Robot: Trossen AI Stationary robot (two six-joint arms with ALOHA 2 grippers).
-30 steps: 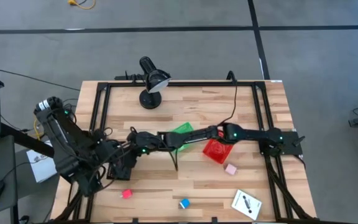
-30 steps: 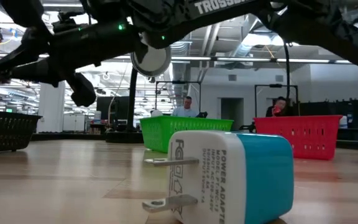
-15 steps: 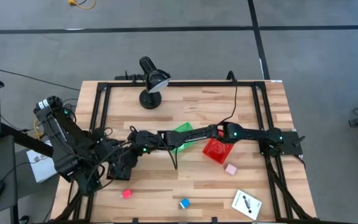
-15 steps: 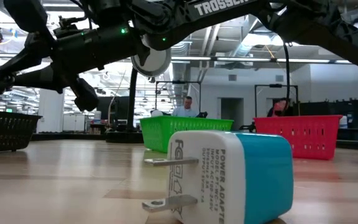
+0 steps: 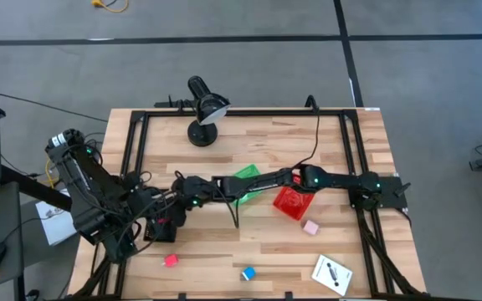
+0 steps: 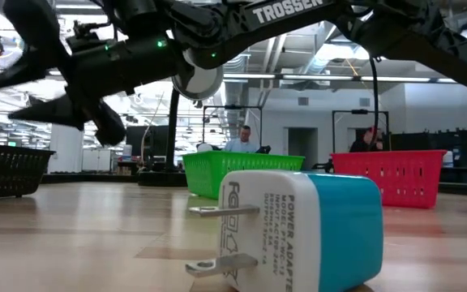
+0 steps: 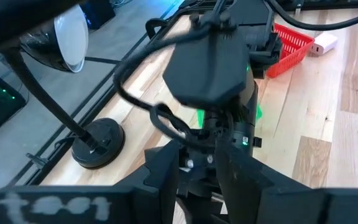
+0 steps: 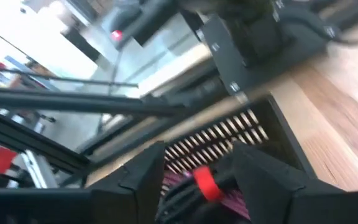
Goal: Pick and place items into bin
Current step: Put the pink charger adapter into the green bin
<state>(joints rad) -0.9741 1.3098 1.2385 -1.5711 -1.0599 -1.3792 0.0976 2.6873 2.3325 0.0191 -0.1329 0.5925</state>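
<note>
Right pincer (image 8: 194,180) open over black bin (image 8: 253,134), tool (image 8: 205,185) in the bin; could snag. Left pincer's state: part open.

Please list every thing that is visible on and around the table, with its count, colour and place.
table: one, pale wood
lamp: one, black, far edge
green basket: one, mid-table
red basket: one, right of the green one
black bin: one, left side
power adapter: one, white and blue, near edge
cube: one, pale pink, below red basket
block: one, red-pink, near-left
card: one, white, black mark, near-right
people: two, room behind
left arm: table's left
right gripper: over the black bin
</note>
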